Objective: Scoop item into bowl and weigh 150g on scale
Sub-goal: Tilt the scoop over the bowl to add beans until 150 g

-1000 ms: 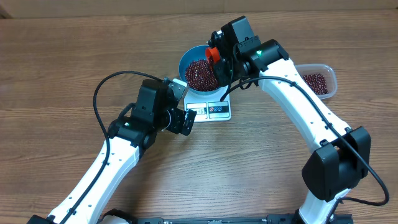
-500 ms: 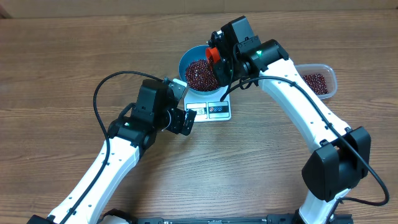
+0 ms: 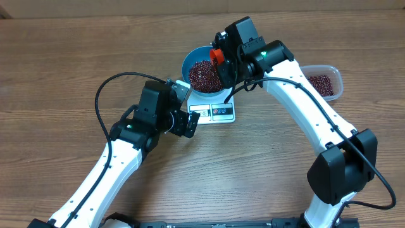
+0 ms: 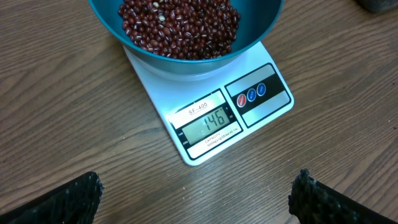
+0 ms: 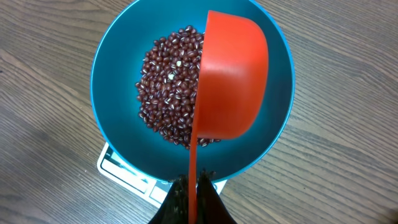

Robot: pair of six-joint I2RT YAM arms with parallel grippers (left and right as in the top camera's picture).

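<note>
We see the left arm bent, wrist tilted down, left gripper (image 3: 185,121) spread wide, holding nothing. Right arm reaches forward, right gripper (image 3: 223,62) pinched tight on the orange scoop (image 5: 233,74) handle.

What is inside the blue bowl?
A heap of small red-brown beans. The orange scoop over the bowl hides whatever lies beneath it.

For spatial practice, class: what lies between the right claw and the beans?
The orange scoop, gripped by the right claw, hangs over the beans in the bowl; right wrist view.
</note>
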